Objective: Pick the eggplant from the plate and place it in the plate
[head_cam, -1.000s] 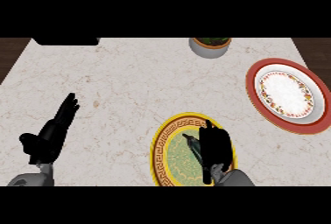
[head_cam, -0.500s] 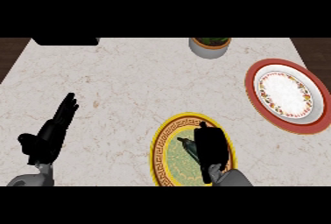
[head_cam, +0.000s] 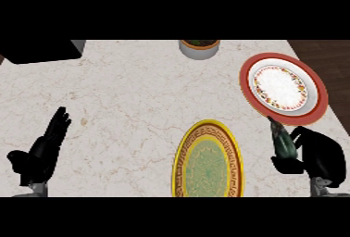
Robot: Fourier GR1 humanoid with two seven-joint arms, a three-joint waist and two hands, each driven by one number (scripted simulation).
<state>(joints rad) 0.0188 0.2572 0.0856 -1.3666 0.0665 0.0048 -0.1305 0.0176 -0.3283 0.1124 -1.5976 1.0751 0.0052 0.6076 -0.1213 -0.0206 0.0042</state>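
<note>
I see a pale marble counter [head_cam: 137,92] with faint brown veining filling nearly the whole view. Dark wood flooring [head_cam: 327,53] shows beyond its far right corner. A black block [head_cam: 37,48] sits at the far left edge, and a small grey pot [head_cam: 199,47] stands at the far edge.

Two black hands enter from the lower edge. The left hand [head_cam: 42,150] is matte black, long and slim, its fingers [head_cam: 58,124] narrow and tapering, with a stubby thumb. The right hand [head_cam: 315,155] is a rounder, glossy black mass. A short grey forearm section shows below each wrist.
</note>
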